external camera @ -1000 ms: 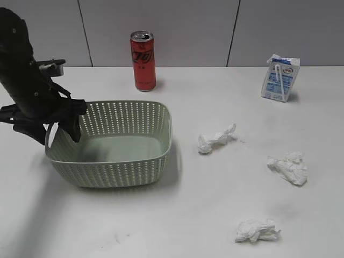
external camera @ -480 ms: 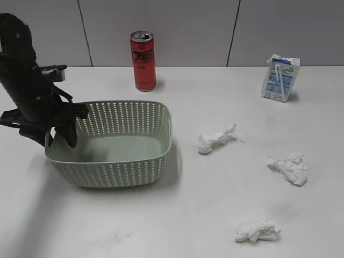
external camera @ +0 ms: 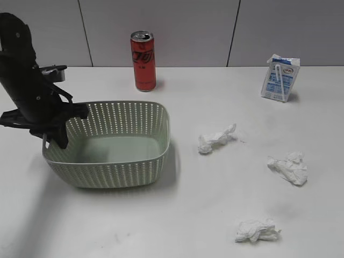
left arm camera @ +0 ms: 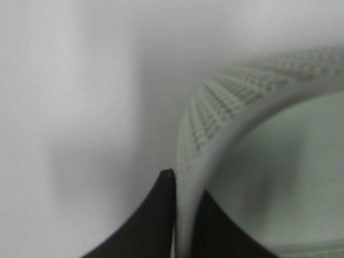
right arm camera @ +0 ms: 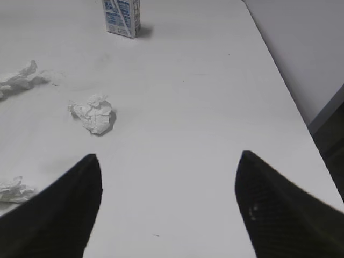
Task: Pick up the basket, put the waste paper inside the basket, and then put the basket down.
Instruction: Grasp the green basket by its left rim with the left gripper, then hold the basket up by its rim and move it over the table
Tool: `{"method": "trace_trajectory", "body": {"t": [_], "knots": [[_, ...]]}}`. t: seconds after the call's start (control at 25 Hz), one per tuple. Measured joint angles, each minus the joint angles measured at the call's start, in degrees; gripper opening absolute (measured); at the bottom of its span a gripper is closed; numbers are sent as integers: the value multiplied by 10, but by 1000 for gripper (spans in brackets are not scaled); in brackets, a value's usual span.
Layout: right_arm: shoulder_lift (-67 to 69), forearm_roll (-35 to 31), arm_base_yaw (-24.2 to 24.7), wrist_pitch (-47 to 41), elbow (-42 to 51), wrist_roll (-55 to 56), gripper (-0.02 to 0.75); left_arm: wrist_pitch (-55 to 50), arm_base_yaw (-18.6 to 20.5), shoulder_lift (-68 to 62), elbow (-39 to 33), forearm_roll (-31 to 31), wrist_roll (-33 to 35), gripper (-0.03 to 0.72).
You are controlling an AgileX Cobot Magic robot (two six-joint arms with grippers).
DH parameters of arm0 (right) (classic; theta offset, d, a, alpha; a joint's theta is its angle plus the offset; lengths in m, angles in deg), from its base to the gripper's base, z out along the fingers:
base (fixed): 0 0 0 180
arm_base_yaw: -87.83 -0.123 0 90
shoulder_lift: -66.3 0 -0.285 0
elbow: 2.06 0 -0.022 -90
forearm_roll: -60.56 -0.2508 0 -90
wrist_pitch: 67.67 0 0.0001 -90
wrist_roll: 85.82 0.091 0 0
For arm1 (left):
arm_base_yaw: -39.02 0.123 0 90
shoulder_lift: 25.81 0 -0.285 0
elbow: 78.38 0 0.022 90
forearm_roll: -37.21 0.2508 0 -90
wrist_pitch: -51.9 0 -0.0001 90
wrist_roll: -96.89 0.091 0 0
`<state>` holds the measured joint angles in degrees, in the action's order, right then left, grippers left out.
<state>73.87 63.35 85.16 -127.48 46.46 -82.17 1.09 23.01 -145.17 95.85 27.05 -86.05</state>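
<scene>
The pale green lattice basket (external camera: 121,173) sits on the white table at the left. My left gripper (external camera: 55,136) is shut on the basket's left rim, one finger outside and one inside the wall. The left wrist view shows the rim (left arm camera: 215,107) pinched between the two black fingers (left arm camera: 185,185). Three crumpled white waste paper wads lie to the right: one near the middle (external camera: 216,138), one at the right (external camera: 289,166), one at the front (external camera: 257,230). My right gripper (right arm camera: 169,161) is open and empty above bare table, with wads (right arm camera: 92,114) ahead to its left.
A red can (external camera: 143,60) stands behind the basket. A blue-and-white milk carton (external camera: 280,78) stands at the back right and also shows in the right wrist view (right arm camera: 122,16). The table's right edge (right arm camera: 301,115) runs close to the right gripper.
My left gripper has moved a little down onto the basket's left rim. The basket has shifted slightly left. The wads have not moved.
</scene>
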Motion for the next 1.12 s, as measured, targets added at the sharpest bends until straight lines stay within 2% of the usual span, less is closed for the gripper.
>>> {"method": "trace_trajectory", "body": {"t": [0.32,0.56,0.92,1.12], "knots": [[0,0,0,0,0,0,582,-32,0,66,0,0,-1,6],[0,0,0,0,0,0,582,-107,0,148,-4,-7,-1,6],[0,0,0,0,0,0,582,-84,0,266,-123,-37,-1,6],[2,1,0,2,-2,-7,582,-74,0,280,-155,-38,-1,6]]}}
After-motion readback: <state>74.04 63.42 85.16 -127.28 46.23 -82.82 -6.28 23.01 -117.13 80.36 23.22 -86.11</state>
